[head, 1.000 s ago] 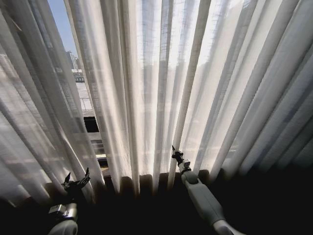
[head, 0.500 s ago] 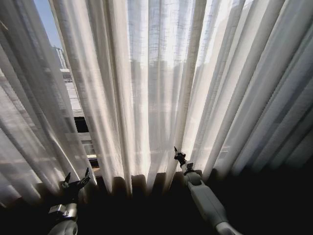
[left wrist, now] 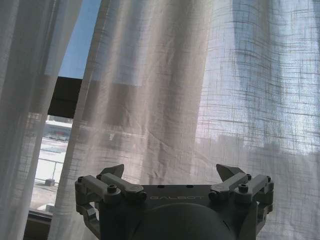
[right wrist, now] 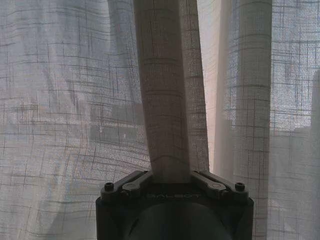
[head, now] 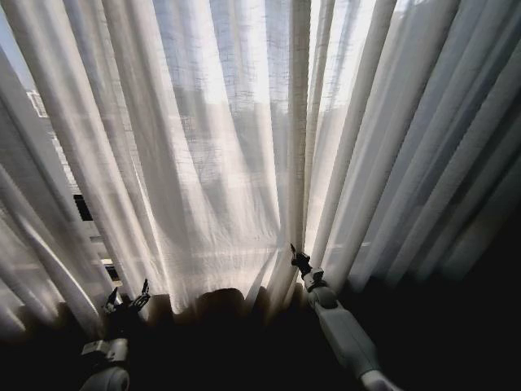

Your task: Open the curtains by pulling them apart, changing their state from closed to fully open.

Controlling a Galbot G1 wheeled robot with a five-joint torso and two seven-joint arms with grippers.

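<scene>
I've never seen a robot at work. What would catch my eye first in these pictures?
First, the curtains: tall sheer white pleated panels, glowing with daylight, city buildings dim behind them. Next, the right gripper, low at the middle, shut on a bunched fold of curtain. The left gripper hangs open at the lower left, near the fabric but holding nothing.

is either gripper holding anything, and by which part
The right gripper is shut on a curtain pleat near its lower end. The left gripper is open, holding nothing.
</scene>
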